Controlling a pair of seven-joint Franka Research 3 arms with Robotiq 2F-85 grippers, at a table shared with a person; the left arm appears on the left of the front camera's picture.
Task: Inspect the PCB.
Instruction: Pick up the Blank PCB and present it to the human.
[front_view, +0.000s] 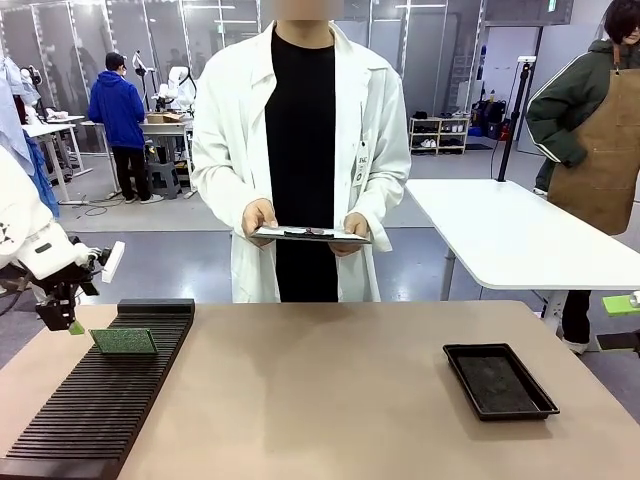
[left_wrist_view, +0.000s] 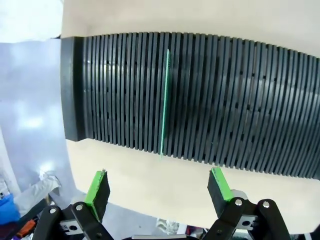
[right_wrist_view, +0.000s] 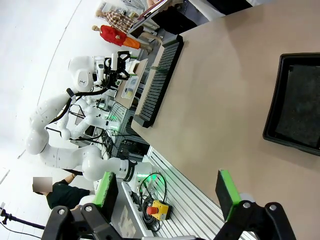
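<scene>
One broad table (front_view: 330, 400) with a smooth, matte tan top spans our side of a bright workshop with a grey floor. A white table (front_view: 510, 235) stands beyond it at the right.

At the far left our left gripper (front_view: 66, 322) hangs just beside the rack (front_view: 100, 410), its green-padded jaws wide and holding nothing. The rack is long, black and ribbed with many narrow slots. The PCB (front_view: 124, 341), thin, flat, green and finely dotted, stands upright on edge in one slot near the rack's far end. From the left wrist we see it as a fine green line.

Across the middle, a person in a white coat holds a grey clipboard (front_view: 310, 235) flat in both hands.

Farther right a shallow black rectangular tray (front_view: 497, 382) lies on the table, well apart from the rack. Our right gripper (right_wrist_view: 166, 177) also has its jaws wide and empty.
</scene>
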